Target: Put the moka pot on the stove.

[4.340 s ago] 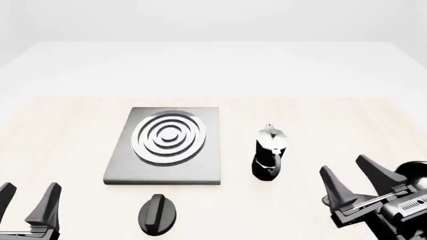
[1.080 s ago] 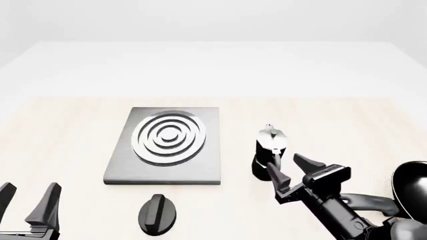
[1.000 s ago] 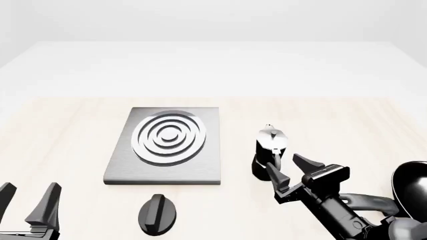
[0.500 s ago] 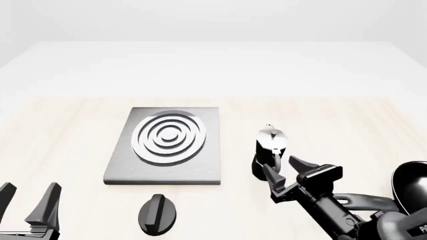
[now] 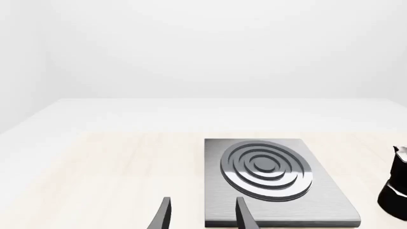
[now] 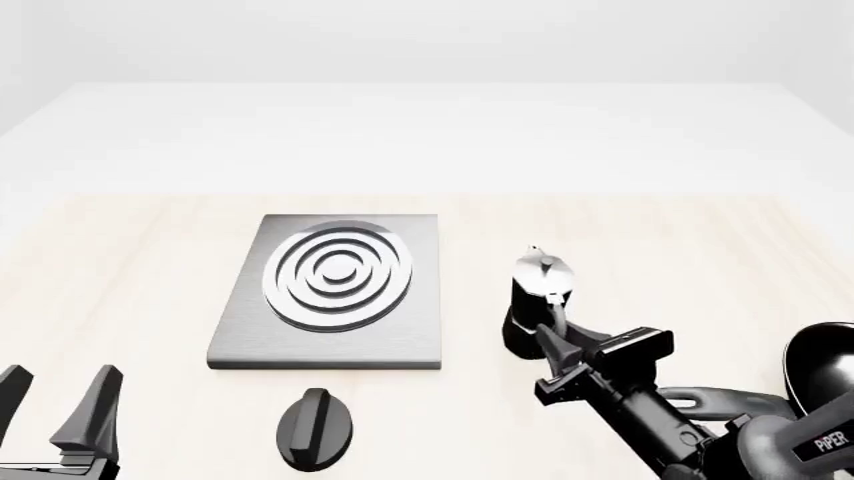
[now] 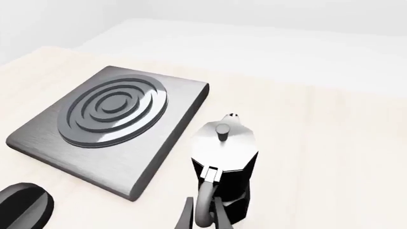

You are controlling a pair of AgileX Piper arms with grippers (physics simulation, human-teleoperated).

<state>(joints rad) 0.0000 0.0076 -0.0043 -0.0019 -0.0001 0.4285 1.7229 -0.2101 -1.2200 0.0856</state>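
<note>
— Pale wood tabletop (image 6: 134,290), white beyond. Where was the moka pot (image 6: 538,300)?

— Right of centre in the front view, upright, just beside the stove (image 6: 334,292), not on it. My right gripper (image 6: 571,347) had its fingers pinched onto the pot's handle (image 7: 205,202).

— And the left gripper (image 6: 56,405)?

— Lower left, spread, holding nothing. I judged it best to lift straight, keep it level, then set it over the rings (image 6: 339,274).
</note>
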